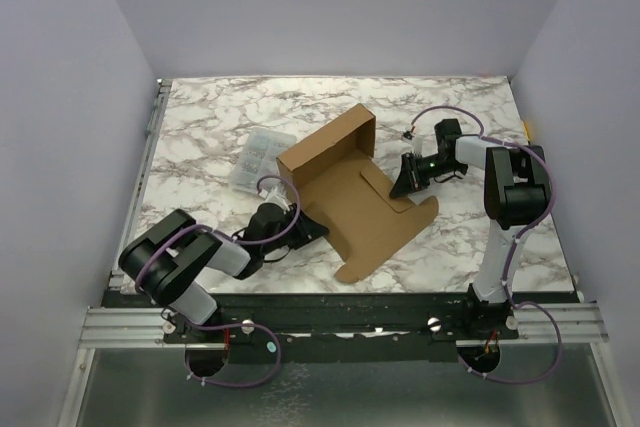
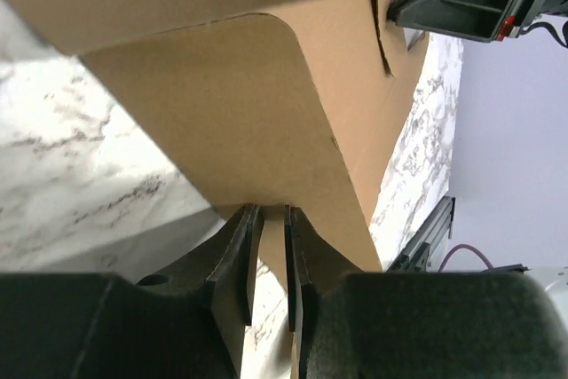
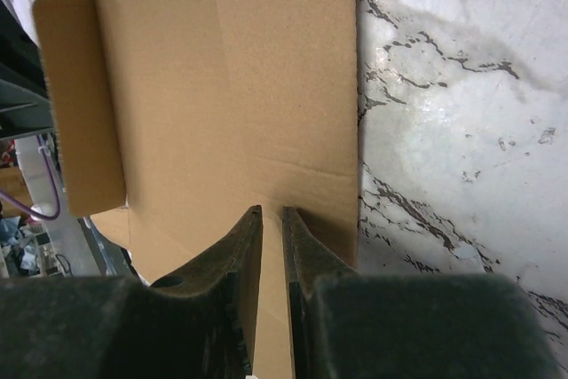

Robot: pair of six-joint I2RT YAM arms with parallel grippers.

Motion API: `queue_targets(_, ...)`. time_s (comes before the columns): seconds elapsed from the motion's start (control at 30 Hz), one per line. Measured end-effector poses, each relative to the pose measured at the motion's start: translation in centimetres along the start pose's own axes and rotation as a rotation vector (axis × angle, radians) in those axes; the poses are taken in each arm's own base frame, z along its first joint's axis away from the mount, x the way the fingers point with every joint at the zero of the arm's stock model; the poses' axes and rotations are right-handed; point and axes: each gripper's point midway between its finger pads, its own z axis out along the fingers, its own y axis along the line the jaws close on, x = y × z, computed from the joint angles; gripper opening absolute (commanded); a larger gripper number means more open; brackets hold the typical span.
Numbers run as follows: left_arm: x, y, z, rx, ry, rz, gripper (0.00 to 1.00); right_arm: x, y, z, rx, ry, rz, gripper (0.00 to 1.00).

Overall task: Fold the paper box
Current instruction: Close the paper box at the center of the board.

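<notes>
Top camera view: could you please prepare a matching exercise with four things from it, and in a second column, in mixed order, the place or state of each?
Things:
1. paper box
2. plastic case
3. left gripper
4. right gripper

Place or state:
a. slightly open at the right side of the box
b. clear, lying on the table to the left of the box
c. brown, partly folded, one wall standing up
d. slightly open at the near left edge of the box

Pairs: 1-c, 2-b, 3-d, 4-a
</notes>
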Motion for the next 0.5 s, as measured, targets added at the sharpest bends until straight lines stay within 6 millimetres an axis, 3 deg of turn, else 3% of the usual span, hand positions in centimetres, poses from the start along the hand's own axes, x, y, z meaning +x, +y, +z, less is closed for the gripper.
queue_targets(0.17, 0.29, 0.15, -0.77, -0.015, 0.005, -0.011, 0.26, 0.0, 0.03, 0.05, -0.004, 0.002, 0.008, 0.2)
queue_targets(0.5, 1.14, -0.76, -0.17, 0.024, 0.014, -0.112, 0.25, 0.02, 0.02, 0.06, -0.004, 0.002, 0.012, 0.2)
